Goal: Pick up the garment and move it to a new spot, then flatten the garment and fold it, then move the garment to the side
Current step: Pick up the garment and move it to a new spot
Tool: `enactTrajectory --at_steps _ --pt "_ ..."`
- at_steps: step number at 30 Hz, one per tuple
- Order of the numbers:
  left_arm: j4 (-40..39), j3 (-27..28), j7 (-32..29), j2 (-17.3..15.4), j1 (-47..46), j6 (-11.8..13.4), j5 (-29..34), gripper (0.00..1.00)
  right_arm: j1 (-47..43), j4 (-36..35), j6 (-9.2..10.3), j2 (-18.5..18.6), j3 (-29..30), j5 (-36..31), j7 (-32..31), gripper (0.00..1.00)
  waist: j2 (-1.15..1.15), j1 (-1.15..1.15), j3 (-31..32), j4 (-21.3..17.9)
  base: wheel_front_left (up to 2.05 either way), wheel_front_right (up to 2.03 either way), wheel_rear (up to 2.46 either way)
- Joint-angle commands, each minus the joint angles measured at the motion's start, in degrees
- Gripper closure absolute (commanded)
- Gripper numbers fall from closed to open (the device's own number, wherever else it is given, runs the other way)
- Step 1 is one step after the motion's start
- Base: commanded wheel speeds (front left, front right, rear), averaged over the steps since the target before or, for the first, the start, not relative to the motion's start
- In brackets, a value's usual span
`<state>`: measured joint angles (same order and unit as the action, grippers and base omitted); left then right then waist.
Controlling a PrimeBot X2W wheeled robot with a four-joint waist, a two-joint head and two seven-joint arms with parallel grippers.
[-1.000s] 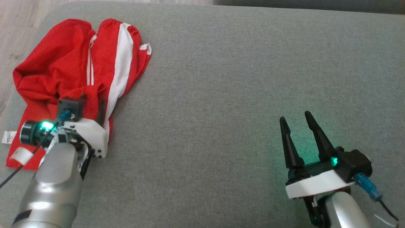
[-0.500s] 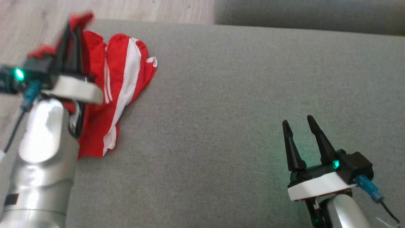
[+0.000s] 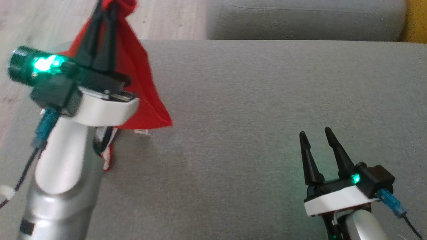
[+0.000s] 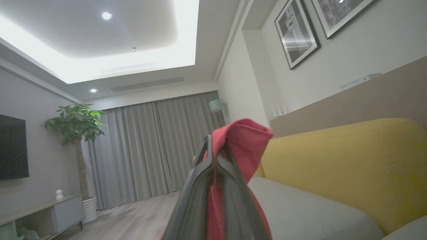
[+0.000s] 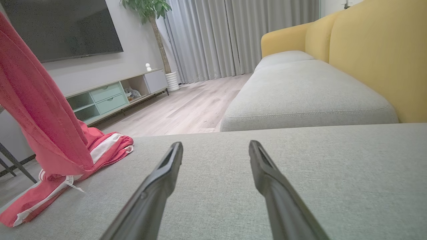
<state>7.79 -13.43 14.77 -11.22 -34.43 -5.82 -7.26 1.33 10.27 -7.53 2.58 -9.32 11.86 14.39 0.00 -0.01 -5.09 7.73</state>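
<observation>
One pair, my left jaws, clenches the red garment (image 3: pixel 146 96) high above the cushion's (image 3: pixel 267 100) left edge for carrying; my right jaws rest released.

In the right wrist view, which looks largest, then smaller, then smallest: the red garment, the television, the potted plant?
1. red garment, but it hangs nearest the camera, which enlarges it.
2. television.
3. potted plant, far back by the curtains.
</observation>
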Motion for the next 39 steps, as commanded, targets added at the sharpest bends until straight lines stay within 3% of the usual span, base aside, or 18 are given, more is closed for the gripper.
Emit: enactTrajectory --at_steps 1,7,14,21,22,23,29,34,39 --pt "-2.5 1.3 0.2 -1.0 -3.7 -0.3 0.4 1.00 1.2 -1.9 0.04 0.3 -1.3 0.2 0.6 0.00 0.00 0.01 -0.1 -1.3 0.00 0.00 0.00" --pt "-2.6 -3.6 0.2 2.1 -7.5 -1.0 -0.3 1.00 2.1 -2.1 0.04 0.3 -2.1 0.8 0.6 0.00 0.00 0.01 -0.7 -7.2 0.00 0.00 0.00" --pt "-0.4 -6.7 0.2 5.4 -14.2 -0.9 -0.6 1.00 4.2 -2.8 0.04 0.3 -4.5 2.1 0.6 0.00 0.00 0.01 -3.1 -16.8 0.00 0.00 0.00" --pt "7.3 -9.2 0.2 7.7 -21.3 -0.7 -2.0 1.00 5.3 -3.6 0.04 0.3 -6.3 3.7 0.6 0.00 0.00 0.01 -6.1 -25.2 0.00 0.00 0.00" --pt "8.6 -9.8 0.2 7.9 -22.0 -0.6 -2.4 0.58 5.3 -3.6 0.04 0.3 -6.3 3.8 0.6 0.00 0.00 0.01 -6.4 -25.9 0.00 0.00 0.00" --pt "10.2 -10.6 0.2 8.0 -22.4 -0.7 -3.0 0.00 5.2 -3.6 0.04 0.3 -6.4 3.9 0.6 0.00 0.00 0.01 -6.6 -26.4 0.00 0.00 0.00" --pt "22.8 -15.4 0.2 8.3 -23.6 -0.7 -3.9 0.00 5.0 -4.0 0.04 0.3 -6.3 4.0 0.6 0.00 0.00 0.01 -6.8 -26.6 0.00 0.00 0.00" --pt "24.4 -15.9 0.2 8.3 -23.0 -0.1 -4.9 0.00 4.8 -4.3 0.04 0.3 -5.9 3.6 0.6 0.00 0.00 0.01 -6.6 -24.2 0.00 0.00 0.00" --pt "23.0 -14.8 0.2 7.9 -19.6 0.7 -4.9 0.00 4.3 -4.1 0.04 0.3 -4.9 2.4 0.6 0.00 0.00 0.01 -5.4 -19.3 0.00 0.00 0.00"
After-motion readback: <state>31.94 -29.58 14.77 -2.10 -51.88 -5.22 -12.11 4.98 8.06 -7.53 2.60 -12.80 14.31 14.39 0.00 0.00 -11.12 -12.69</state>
